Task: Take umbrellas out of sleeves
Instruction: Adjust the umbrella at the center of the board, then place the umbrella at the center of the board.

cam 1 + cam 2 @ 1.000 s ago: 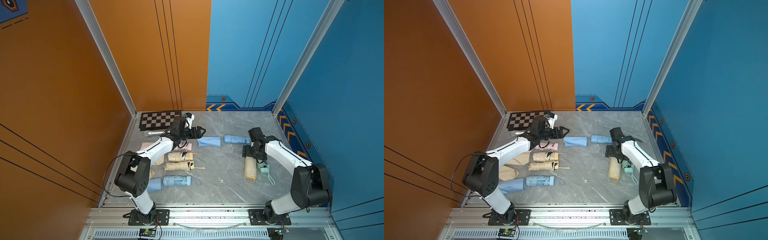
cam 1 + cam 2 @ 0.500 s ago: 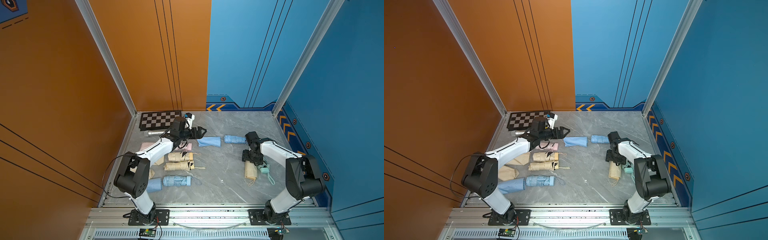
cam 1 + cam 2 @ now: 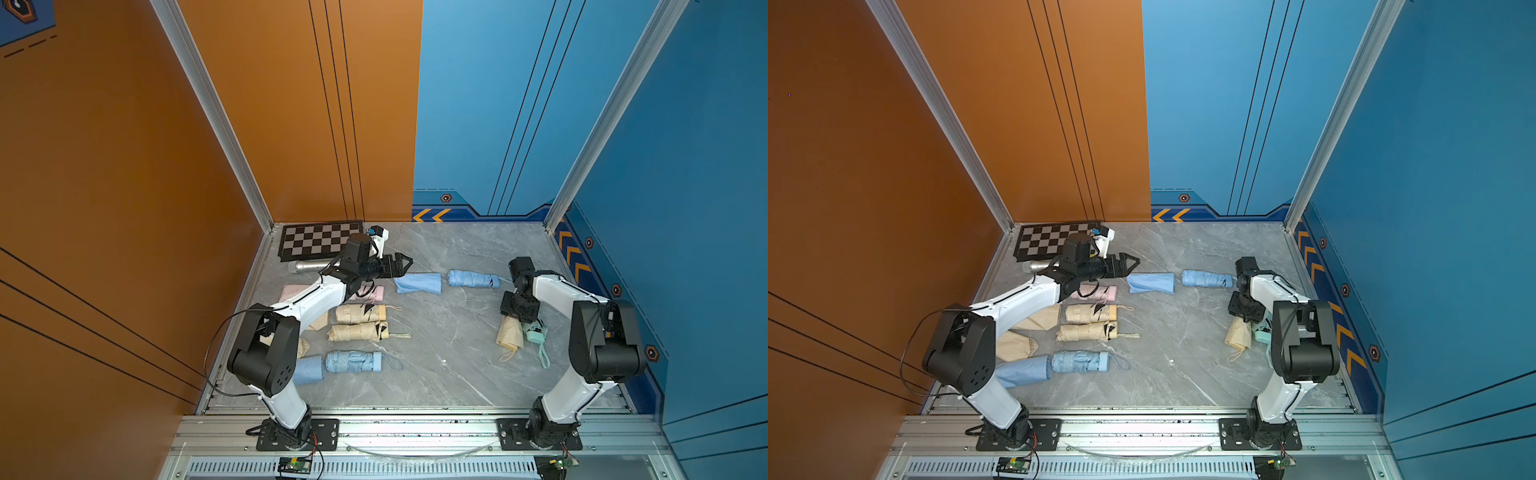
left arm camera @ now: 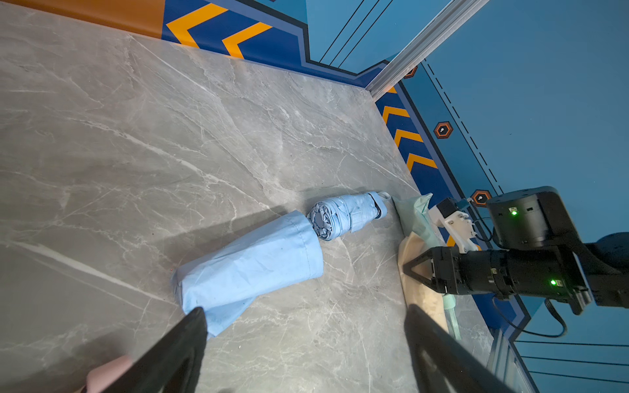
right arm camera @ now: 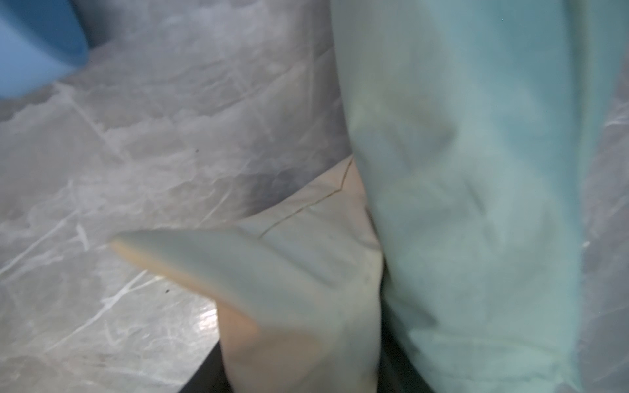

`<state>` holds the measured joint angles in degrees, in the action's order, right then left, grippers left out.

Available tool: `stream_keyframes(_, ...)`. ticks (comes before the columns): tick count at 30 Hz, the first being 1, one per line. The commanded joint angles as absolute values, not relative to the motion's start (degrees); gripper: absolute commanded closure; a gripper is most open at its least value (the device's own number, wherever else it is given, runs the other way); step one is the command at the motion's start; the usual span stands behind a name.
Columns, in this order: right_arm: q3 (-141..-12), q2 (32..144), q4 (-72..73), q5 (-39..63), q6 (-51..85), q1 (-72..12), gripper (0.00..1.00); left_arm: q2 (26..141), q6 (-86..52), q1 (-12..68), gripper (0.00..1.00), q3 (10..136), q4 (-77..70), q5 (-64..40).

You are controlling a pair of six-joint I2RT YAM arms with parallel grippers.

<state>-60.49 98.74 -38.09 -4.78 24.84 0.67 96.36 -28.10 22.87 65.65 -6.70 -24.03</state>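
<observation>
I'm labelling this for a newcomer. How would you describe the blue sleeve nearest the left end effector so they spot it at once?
From the chessboard in the far corner, follow the left end effector toward the middle. Just off its tips lies the blue sleeve, flat and smooth, mouth facing a crinkly blue umbrella. The other blue sleeve lies nearer the left arm's base.

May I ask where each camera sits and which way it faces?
Top views: high in front, looking down at the table; both arms show.
Left wrist: on its arm, facing the light blue sleeve; the open left gripper and right gripper show.
Right wrist: on its arm, close over cream sleeve and mint sleeve; robot unclear.
Shared: top and left wrist views show that sleeve.
</observation>
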Motion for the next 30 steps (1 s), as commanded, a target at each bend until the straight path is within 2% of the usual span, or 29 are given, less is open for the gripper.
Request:
stream_keyframes(1,-60.9,100.0,-37.8,-7.5,24.3,3.0,0.57,93.7,-28.2,22.1,0.09,64.4,-7.4,-22.6)
stream_keyframes(7,-63.1,98.9,-37.2,-4.7,23.2,1.8,0.58,92.7,-28.1,20.5,0.08,63.8,-7.4,-22.2)
stream_keyframes(16,-68.2,93.4,-37.2,-5.8,16.0,-5.6,0.62,90.1,-28.4,17.6,0.02,62.1,-7.5,-21.4)
stream_keyframes(21,-71.1,92.2,-35.6,-5.3,6.4,-12.4,0.64,89.3,-27.9,16.5,0.02,61.9,-6.6,-21.8)
stream_keyframes(30,-70.6,93.3,-33.5,5.5,-19.3,-24.6,0.63,84.0,-24.7,14.7,0.02,62.4,1.0,-20.6)
